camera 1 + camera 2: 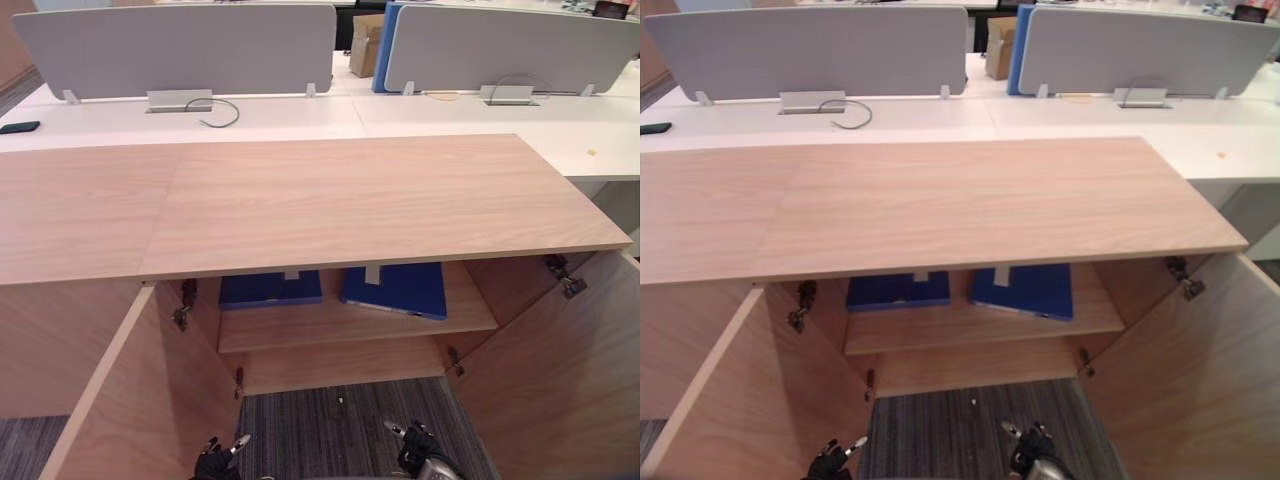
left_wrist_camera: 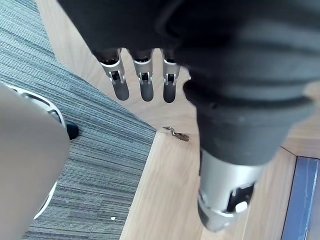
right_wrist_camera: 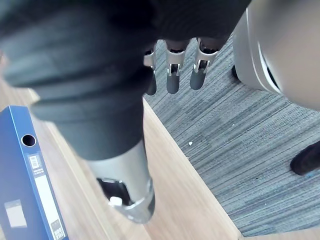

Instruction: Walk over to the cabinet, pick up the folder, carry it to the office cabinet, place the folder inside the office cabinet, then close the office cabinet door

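We saw the blue folder (image 1: 396, 290) flat on the cabinet (image 1: 330, 200) shelf (image 1: 340, 328), a second folder (image 1: 270, 289) left of it; left hand (image 1: 214, 461) and right hand (image 1: 420, 450) low, fingers released; grey carpet (image 1: 320, 430), white desk (image 1: 300, 115) beyond.

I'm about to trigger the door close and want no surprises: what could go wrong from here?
1. The left door and right door stand wide open, with the left hand and right hand open and low between them. A swinging door may strike a hand or arm.
2. The blue folder on the right lies askew near the front edge of the shelf. A closing door might catch its corner.
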Robot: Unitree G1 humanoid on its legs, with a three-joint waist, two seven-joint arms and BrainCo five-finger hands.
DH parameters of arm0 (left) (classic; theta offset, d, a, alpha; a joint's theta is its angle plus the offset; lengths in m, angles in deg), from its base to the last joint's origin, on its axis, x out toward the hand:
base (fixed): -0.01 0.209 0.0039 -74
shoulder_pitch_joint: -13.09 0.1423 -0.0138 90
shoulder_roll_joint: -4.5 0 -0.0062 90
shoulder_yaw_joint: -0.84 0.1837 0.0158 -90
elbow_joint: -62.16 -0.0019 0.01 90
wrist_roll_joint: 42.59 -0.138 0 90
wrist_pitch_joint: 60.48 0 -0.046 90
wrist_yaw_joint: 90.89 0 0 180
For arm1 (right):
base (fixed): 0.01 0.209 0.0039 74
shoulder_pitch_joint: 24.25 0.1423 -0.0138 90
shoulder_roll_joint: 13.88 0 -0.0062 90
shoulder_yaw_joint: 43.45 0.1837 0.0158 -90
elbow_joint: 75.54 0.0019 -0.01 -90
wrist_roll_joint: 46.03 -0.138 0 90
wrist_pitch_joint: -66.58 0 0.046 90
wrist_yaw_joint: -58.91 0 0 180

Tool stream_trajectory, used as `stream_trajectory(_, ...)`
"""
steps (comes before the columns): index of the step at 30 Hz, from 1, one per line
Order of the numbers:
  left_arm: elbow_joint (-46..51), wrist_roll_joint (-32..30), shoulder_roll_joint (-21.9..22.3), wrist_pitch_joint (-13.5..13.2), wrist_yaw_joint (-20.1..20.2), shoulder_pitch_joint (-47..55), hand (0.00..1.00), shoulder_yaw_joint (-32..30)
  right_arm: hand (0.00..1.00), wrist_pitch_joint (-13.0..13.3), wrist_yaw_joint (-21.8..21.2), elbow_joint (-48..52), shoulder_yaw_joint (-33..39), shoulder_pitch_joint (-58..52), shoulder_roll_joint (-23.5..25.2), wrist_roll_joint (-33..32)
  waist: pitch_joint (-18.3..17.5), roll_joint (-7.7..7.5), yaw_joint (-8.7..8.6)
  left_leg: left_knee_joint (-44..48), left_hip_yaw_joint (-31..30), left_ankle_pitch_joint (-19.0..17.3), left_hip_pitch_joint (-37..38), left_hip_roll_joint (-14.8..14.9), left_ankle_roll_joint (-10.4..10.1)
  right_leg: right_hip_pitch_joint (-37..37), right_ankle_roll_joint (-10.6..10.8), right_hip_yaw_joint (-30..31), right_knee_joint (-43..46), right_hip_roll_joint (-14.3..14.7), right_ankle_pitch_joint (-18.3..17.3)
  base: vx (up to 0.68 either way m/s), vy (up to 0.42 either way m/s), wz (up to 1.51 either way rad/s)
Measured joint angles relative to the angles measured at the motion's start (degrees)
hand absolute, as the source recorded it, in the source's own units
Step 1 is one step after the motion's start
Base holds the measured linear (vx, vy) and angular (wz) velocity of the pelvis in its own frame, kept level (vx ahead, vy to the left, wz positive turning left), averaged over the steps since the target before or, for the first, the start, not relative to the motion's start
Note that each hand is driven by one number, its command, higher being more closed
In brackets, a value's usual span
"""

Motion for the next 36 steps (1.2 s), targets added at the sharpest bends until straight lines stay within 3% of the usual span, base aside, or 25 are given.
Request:
stream_trajectory(2, 0.7, 0.0, -0.2, -0.1, 0.0, -0.4, 0.00, 0.1, 0.00, 0.0, 0.2, 0.1, -0.2, 0.6, 0.0, 0.0, 1.5, -0.28, -0.12, 6.6, -1.8, -3.2, -2.5, 1.9, -1.5, 0.8, -0.2, -0.1, -2.9, 0.0, 1.8, -0.02, -0.280, 0.30)
stream_trajectory(3, 1.2, 0.1, -0.5, -0.2, 0.0, -0.6, 0.00, 0.0, 0.00, 0.0, 0.4, 0.1, -0.6, 0.8, 0.1, -0.1, 2.4, -1.01, -0.20, 13.0, -3.4, -6.2, -5.5, 3.2, -2.7, 1.3, 2.5, -0.2, -3.4, 0.2, 2.3, -0.08, -0.361, 0.38)
stream_trajectory(4, 1.7, 0.3, -0.2, -0.5, -0.1, -1.0, 0.00, 0.0, 0.00, -0.1, 0.8, 0.0, -2.4, 1.8, -0.7, -0.1, 3.3, 0.60, -0.10, 21.1, -5.9, -9.4, -10.5, 6.9, -4.2, 1.3, 5.3, -2.1, -3.6, 2.8, -0.8, -0.08, -0.347, 0.38)
stream_trajectory(6, 2.0, 0.5, 0.3, -0.6, -0.1, -1.3, 0.00, 0.0, 0.00, -0.1, 1.3, 0.3, -4.6, 3.0, -1.8, -0.2, 4.9, 2.48, -0.20, 24.9, -7.8, -10.5, -13.6, 10.3, -5.1, -0.1, 4.1, -3.1, -1.6, 5.3, -1.7, -0.10, -0.247, 0.15)
stream_trajectory(8, 3.5, 1.9, 0.2, -0.7, -0.2, -2.1, 0.00, 0.0, 0.00, -0.3, 2.1, 3.0, -8.7, 4.2, -1.7, 0.1, 7.8, 2.23, 0.03, 26.9, -8.4, -10.6, -15.2, 11.8, -6.0, -2.9, 2.9, -3.0, 3.6, 5.9, -4.2, -0.12, -0.191, -0.05)
stream_trajectory(13, 4.2, 2.7, -0.9, -0.7, -0.6, -3.7, 0.00, 1.1, 0.00, -0.6, 3.7, 18.0, -15.1, 4.1, -2.1, 5.9, 10.4, 1.32, -0.60, 27.8, -8.5, -10.0, -18.2, 11.8, -6.6, -8.1, 2.2, -2.1, 9.0, 4.9, -6.2, -0.08, -0.080, -0.05)
stream_trajectory(19, 5.8, 3.9, -2.6, -0.8, -0.8, -3.9, 0.00, 4.6, 0.00, -0.6, 6.1, 30.8, -15.2, 4.8, -3.2, 15.2, 12.2, -0.08, -0.90, 24.5, -8.3, -7.8, -18.0, 9.4, -6.3, -9.0, 2.2, -2.0, 9.1, 3.0, -6.2, 0.00, -0.022, 0.09)
stream_trajectory(22, 6.1, 3.2, -3.8, -0.8, -0.8, -3.9, 0.00, 6.7, 0.00, -0.6, 7.6, 31.8, -14.7, 7.8, -5.0, 20.1, 12.7, -0.68, -0.91, 22.7, -8.3, -6.8, -17.7, 8.4, -6.1, -8.9, 2.4, -2.0, 8.1, 2.5, -5.6, 0.02, 0.011, 0.07)
stream_trajectory(24, 6.3, 3.2, -4.1, -1.2, -0.8, -3.9, 0.00, 7.3, 0.00, -0.6, 8.2, 31.9, -14.7, 10.2, -6.3, 21.6, 13.2, -0.67, -0.95, 21.6, -8.2, -6.1, -17.7, 8.1, -6.0, -8.9, 2.4, -2.0, 6.9, 2.7, -4.8, 0.00, 0.000, 0.00)
stream_trajectory(29, 10.6, 3.4, -5.6, -2.6, -0.7, -4.1, 0.00, 8.1, 0.00, -0.6, 11.8, 31.6, -13.4, 27.1, -11.4, 24.0, 18.7, -0.36, -0.91, 16.7, -7.3, -1.3, -21.8, 6.9, -5.3, -13.4, 1.7, -1.5, 1.5, 3.6, 0.5, -0.06, 0.019, -0.04)
stream_trajectory(36, 9.0, 4.3, -6.8, -2.8, -0.8, -3.8, 0.00, 8.7, 0.00, -0.6, 14.4, 28.9, -12.6, 42.2, -21.7, 23.4, 22.2, 1.81, 0.35, 20.1, -7.9, -0.9, -29.0, 6.7, -4.7, -20.5, 1.5, -0.7, 4.6, 3.0, 1.4, -0.03, 0.001, 0.00)
